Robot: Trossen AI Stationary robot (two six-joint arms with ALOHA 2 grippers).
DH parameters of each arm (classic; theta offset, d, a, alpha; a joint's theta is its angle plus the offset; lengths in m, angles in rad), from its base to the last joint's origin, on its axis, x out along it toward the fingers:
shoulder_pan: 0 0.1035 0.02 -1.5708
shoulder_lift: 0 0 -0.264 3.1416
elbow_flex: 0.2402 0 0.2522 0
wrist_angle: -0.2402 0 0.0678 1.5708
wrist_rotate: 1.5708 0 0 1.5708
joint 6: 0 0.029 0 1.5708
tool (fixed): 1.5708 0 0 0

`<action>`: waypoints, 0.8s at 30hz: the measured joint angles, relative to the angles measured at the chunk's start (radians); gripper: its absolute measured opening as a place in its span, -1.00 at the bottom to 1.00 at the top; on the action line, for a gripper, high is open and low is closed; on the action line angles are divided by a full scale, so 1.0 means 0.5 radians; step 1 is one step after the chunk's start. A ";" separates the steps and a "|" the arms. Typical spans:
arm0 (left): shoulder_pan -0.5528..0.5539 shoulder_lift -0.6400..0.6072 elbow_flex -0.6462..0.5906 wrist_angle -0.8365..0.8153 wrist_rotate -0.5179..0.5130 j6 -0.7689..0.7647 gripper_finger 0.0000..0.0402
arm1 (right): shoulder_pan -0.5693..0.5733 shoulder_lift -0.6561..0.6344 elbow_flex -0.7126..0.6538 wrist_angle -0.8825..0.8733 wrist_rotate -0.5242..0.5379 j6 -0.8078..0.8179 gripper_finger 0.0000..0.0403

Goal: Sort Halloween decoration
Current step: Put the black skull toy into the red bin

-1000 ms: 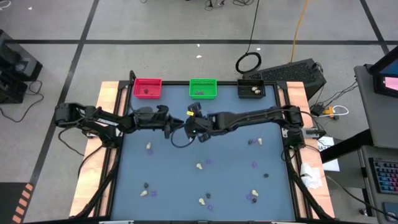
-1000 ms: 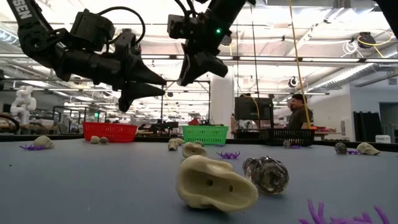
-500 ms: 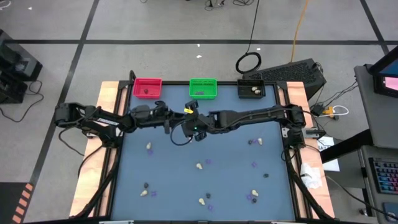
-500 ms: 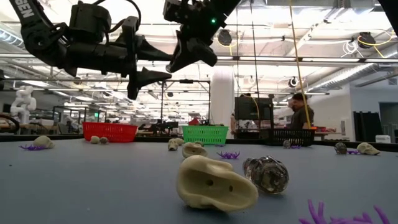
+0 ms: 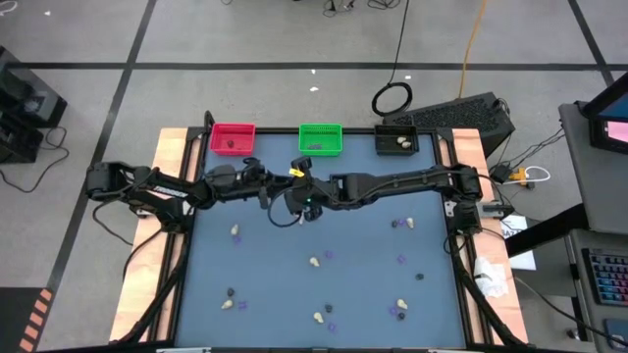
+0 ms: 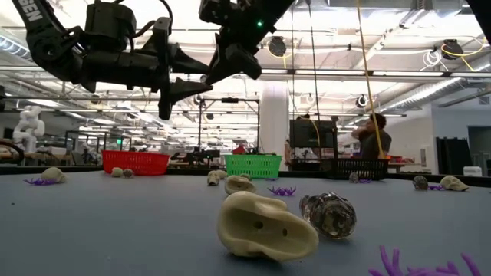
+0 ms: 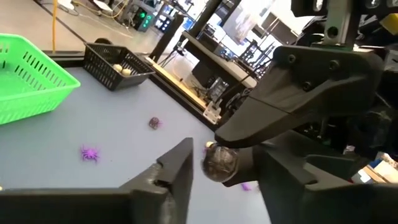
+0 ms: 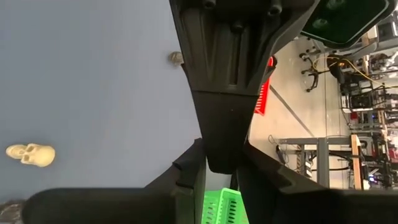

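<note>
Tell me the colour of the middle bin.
Bright green; the middle bin shows best in the high view.

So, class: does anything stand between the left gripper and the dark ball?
Nothing visible does. The dark ball sits up in the air between the left gripper's open fingers, close against the right gripper.

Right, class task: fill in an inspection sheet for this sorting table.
Surface: blue tabletop, no damage seen.
Job's things: trinkets, cream, dark and purple, scattered; red bin, green bin and black bin along the far edge.
Clutter: crumpled white cloth or paper on the table's right wooden edge.
Grippers: left gripper and right gripper meet in the air, a dark round trinket between them.
Cables: coiled cable on the floor.
Surroundings: person beyond the table.
</note>
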 joint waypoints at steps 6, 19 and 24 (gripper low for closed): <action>0.002 0.000 0.000 -0.001 -0.007 0.001 -0.67 | 0.000 0.001 -0.002 0.025 0.007 -0.039 -0.65; 0.005 0.000 0.000 0.000 -0.007 0.053 -0.74 | 0.003 0.002 -0.002 0.064 0.037 0.016 -0.41; 0.005 0.000 0.000 -0.001 -0.008 0.054 -0.74 | 0.043 -0.023 -0.002 0.056 0.171 0.019 -0.14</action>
